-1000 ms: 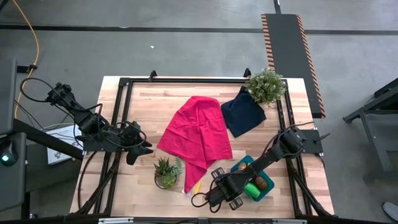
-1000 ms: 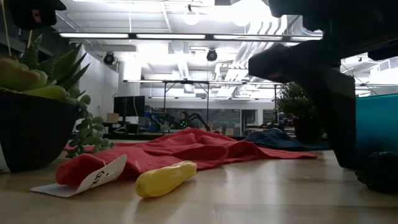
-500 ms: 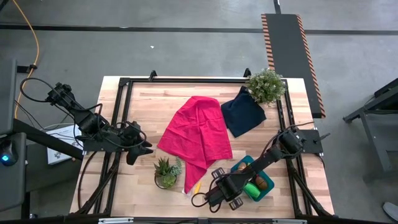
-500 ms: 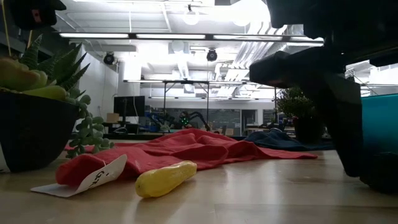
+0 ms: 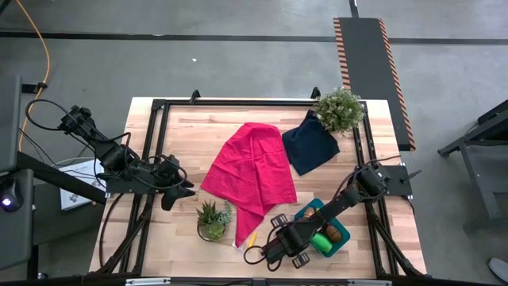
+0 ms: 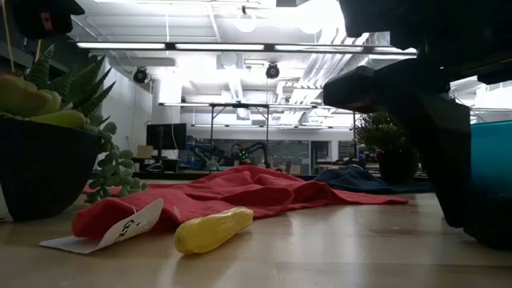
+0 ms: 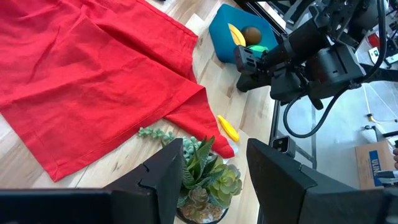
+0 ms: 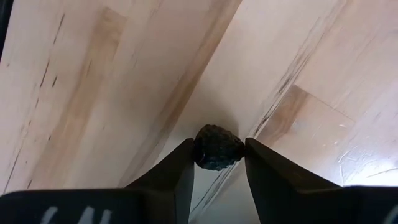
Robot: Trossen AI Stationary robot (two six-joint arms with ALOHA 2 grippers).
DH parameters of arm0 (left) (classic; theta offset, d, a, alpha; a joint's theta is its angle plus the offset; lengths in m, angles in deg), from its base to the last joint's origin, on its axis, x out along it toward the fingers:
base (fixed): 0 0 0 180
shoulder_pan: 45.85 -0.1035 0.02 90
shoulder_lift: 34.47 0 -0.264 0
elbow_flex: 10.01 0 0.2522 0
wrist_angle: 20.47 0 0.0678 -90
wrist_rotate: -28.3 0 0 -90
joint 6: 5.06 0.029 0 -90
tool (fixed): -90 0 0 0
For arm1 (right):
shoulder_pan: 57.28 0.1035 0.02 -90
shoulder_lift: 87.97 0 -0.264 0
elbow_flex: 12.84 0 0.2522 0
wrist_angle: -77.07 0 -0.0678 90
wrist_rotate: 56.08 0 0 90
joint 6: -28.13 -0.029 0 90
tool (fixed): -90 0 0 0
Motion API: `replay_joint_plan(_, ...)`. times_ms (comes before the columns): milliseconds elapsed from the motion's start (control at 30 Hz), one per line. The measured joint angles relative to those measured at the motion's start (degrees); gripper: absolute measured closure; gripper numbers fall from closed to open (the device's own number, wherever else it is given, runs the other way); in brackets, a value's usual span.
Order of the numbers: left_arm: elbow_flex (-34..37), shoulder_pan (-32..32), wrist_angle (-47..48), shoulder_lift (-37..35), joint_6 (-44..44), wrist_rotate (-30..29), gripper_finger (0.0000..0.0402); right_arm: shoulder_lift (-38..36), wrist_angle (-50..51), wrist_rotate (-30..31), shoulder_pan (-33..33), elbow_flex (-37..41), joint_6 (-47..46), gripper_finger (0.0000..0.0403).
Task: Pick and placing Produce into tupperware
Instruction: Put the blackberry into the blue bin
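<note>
While the left gripper (image 7: 214,180) waits open near the succulent (image 5: 213,219), the right gripper (image 8: 217,163) closes around a dark bumpy produce piece (image 8: 217,148) on the table (image 8: 93,81), just beside the teal tupperware (image 5: 343,246).

Right gripper (image 8: 219,163) is down low at the near edge, fingers (image 8: 168,177) pressed against a small dark piece. Left gripper (image 7: 214,168) hangs off to the side, fingers parted.
</note>
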Motion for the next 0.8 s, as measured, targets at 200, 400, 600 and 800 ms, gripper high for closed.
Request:
replay_joint_plan(200, 0.0, 0.0, 0.3, 0.0, 0.0, 0.0, 0.0236, 0.0, 3.6, 0.0, -0.2, -3.7, -0.8, 0.0286)
replay_joint_plan(400, 0.0, 0.0, 0.3, 0.0, 0.0, 0.6, 0.0236, 0.0, 8.3, 0.0, -1.5, -9.3, -3.2, 0.0286)
replay_joint_plan(600, 0.0, 0.0, 0.4, 0.0, 0.0, 1.5, 0.0236, 0.0, 12.4, 0.0, -2.9, -16.2, -4.2, 0.0286)
replay_joint_plan(800, 0.0, 0.0, 0.4, 0.0, 0.1, 1.5, 0.0236, 0.0, 16.6, 0.0, -4.1, -24.2, -6.6, 0.0286)
